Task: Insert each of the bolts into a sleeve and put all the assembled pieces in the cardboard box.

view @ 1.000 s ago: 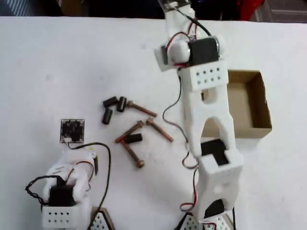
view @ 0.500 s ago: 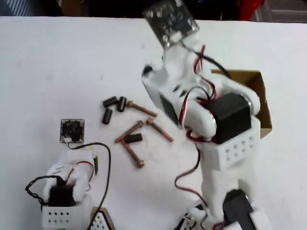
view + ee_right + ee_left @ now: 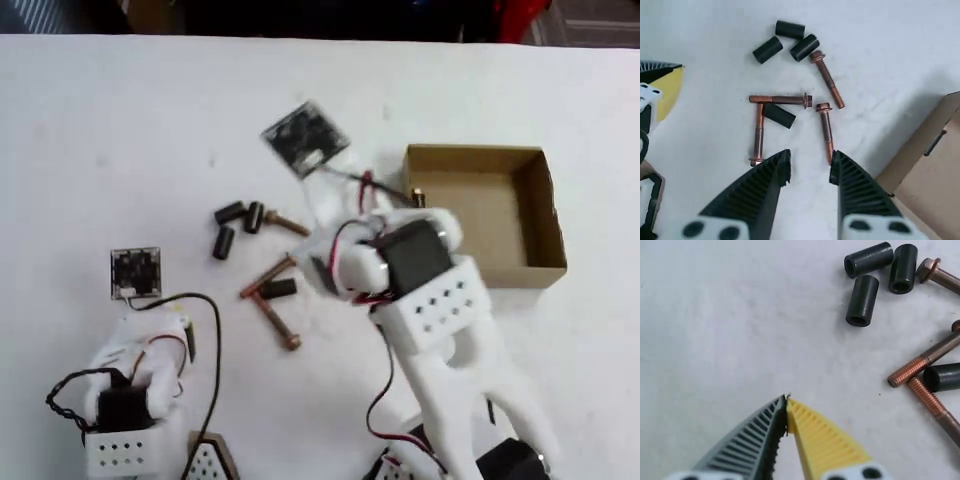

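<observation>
Over the bolts [image 3: 826,131]: right gripper [image 3: 810,169] swung back, fingers ajar, empty, poised to pick.
Left gripper [image 3: 786,401]: fingers closed, empty.

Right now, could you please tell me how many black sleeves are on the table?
4. Three sleeves lie grouped by the head of one bolt; the fourth sits apart, in the corner formed by two other bolts. None seems hidden.
</observation>
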{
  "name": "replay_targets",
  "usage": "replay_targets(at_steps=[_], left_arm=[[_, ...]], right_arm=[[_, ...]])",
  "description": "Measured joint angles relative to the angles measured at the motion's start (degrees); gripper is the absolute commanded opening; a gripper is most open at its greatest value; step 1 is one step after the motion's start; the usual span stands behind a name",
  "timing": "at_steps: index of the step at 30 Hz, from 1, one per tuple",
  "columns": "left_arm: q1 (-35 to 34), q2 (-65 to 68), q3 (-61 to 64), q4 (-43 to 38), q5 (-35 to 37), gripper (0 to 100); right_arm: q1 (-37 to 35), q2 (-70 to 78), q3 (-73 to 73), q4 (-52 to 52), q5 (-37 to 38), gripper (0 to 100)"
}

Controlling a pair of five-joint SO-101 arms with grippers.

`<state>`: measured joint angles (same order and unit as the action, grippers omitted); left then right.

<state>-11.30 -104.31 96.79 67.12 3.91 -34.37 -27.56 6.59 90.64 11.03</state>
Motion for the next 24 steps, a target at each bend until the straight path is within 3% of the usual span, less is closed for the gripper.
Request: replay_targets(at_steps=[9,24], left_arm=[[0.0,0.0,0.0,0.0,0.0,2],[-1.41,0.0,0.0,0.0,0.0,2]], right_arm=[[-3.43,0.79,21.27,-17.85,1.23,11.6],[-5.1,16.18,25.05,-32.09,34.73,11.6]])
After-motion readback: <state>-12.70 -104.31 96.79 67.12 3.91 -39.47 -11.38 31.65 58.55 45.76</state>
